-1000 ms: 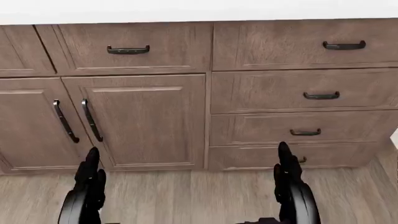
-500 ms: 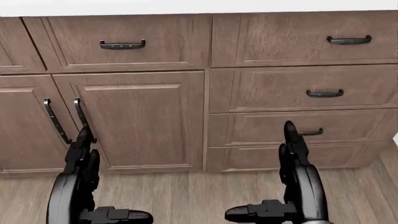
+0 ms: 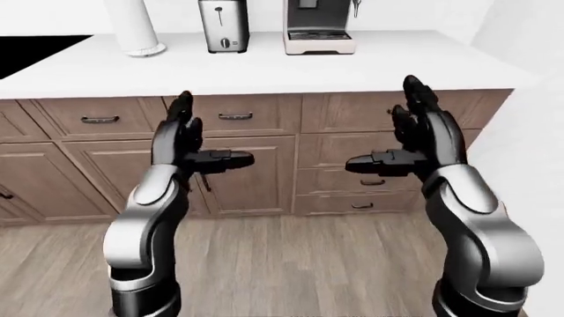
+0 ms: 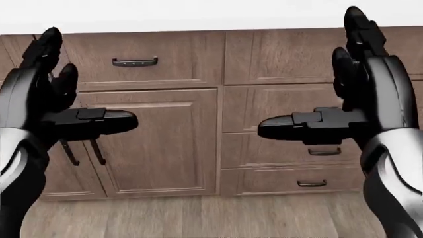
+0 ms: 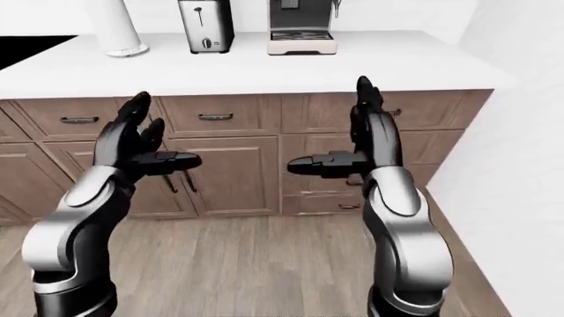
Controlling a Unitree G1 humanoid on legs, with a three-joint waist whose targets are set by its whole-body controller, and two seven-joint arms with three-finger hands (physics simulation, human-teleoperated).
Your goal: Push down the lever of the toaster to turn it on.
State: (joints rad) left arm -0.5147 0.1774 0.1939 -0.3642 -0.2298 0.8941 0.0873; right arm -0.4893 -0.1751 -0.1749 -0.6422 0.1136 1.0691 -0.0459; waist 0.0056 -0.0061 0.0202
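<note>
Left-eye view adds toaster (image 3: 223,25), counter (image 3: 352,66)

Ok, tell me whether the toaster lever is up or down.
Up: on the toaster the lever sits near the top of its slot. Neither hand touches it.

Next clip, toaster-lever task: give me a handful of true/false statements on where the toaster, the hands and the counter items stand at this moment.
1. The toaster stands on the white counter. True.
2. The right hand is pressing the toaster's lever. False: it is raised before the cabinet drawers, apart from the toaster.
3. The left hand is open and holds nothing. True.
4. The coffee machine stands left of the toaster in the left-eye view. False: it stands to its right.
5. A cabinet door hangs open. False: all visible doors and drawers are closed.
</note>
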